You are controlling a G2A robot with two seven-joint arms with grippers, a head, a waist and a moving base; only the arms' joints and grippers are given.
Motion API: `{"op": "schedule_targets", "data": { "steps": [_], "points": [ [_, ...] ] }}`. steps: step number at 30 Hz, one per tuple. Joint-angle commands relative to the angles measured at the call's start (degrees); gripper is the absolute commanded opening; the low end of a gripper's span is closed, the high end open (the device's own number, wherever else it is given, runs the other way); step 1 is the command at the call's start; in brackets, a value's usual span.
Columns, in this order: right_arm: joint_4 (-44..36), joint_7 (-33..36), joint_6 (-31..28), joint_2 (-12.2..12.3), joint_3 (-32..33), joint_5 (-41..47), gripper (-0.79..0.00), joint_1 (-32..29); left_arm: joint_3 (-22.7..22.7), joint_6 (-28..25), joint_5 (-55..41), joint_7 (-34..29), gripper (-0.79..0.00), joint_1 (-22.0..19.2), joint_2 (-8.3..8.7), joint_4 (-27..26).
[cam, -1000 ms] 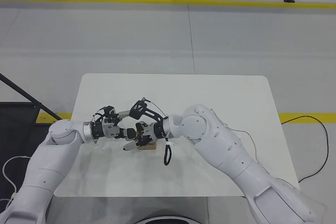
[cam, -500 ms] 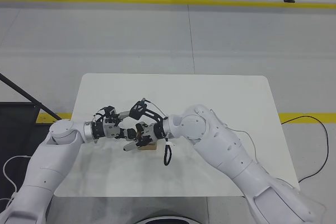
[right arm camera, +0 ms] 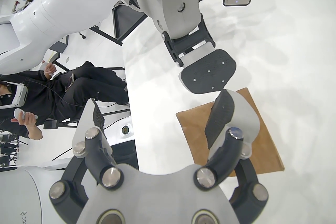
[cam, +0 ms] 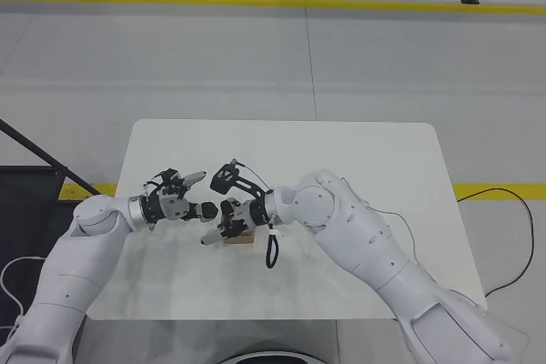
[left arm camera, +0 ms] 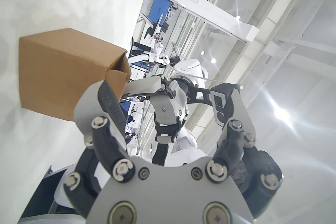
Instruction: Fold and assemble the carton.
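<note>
- table (cam: 364, 164): white, carries the carton beneath both grippers.
- right gripper (right arm camera: 157, 114): fingers spread wide, gripping nothing; hangs with one finger over the carton's edge, contact not discernible.
- left gripper (left arm camera: 165, 91): meets the right gripper nearly tip to tip; fingers parted, likewise empty.
- carton (left arm camera: 65, 72): brown, lies on the table just beside one finger of the left gripper and partly under one finger of the right gripper; end flap nearest the right gripper partly folded.

I see the carton (cam: 243, 240) on the worktop (cam: 364, 182), right tool (cam: 218, 229) over it, left tool (cam: 200, 193) just left.
</note>
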Motion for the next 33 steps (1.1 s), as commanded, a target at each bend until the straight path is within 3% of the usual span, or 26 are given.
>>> {"op": "schedule_targets", "data": {
  "steps": [1,9,33],
  "points": [
    [0.0,0.0,0.1,0.0,0.1,-0.1,0.000,0.0,0.2,0.6,-0.1,1.3,0.000,-0.1,-0.11,0.2],
    [0.2,0.0,0.0,-0.1,0.3,-0.1,0.000,0.0,2.1,-0.8,0.6,6.2,0.000,-0.6,-0.91,-0.4],
    [-0.5,0.1,-0.3,0.0,1.2,-0.6,0.000,-0.7,2.9,-0.5,2.5,5.1,0.000,-1.4,-1.17,0.5]
  ]
}}
